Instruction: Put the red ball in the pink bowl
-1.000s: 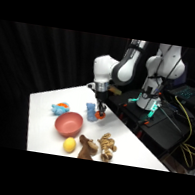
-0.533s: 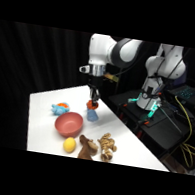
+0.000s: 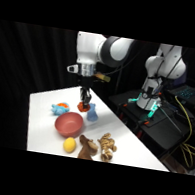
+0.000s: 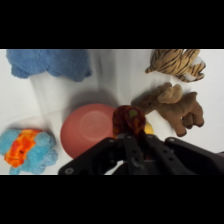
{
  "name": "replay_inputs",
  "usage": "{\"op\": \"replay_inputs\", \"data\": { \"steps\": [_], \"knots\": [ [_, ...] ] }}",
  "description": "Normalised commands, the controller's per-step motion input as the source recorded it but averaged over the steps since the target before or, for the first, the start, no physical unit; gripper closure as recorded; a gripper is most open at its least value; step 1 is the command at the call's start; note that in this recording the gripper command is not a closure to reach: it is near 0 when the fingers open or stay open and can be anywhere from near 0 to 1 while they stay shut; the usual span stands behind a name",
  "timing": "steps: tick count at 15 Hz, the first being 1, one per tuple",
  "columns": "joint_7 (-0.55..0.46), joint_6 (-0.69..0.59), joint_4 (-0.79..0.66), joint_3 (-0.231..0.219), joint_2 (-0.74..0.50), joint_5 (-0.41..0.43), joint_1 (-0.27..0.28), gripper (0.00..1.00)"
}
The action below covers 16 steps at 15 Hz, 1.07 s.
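My gripper (image 3: pixel 85 103) grips the red ball (image 4: pixel 129 121) near the pink bowl (image 3: pixel 68 124); releasing off-centre, I risk it bouncing out.

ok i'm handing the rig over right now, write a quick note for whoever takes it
Gripper: shut on the red ball, held in the air above the table.
Pink bowl: on the table among the toys, nothing inside it. In the wrist view the ball sits over the bowl's edge, beside the brown plush animal.
Done: ball picked up and lifted.
Left: centre the ball over the bowl, lower, release.
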Motion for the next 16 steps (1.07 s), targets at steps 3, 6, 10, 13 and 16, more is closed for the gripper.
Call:
{"op": "replay_inputs", "data": {
  "steps": [3, 6, 10, 13, 16],
  "knots": [
    [-0.06, -0.31, 0.6, -0.05, 0.39, -0.143, 0.04, 0.27],
    [-0.07, -0.29, 0.49, -0.038, 0.29, -0.118, 0.02, 0.27],
    [-0.08, -0.22, 0.29, -0.033, 0.13, -0.093, -0.006, 0.27],
    [-0.09, -0.21, 0.13, -0.031, -0.01, -0.054, -0.029, 0.0],
    [-0.08, -0.16, 0.07, -0.036, -0.05, -0.045, -0.026, 0.0]
  ]
}}
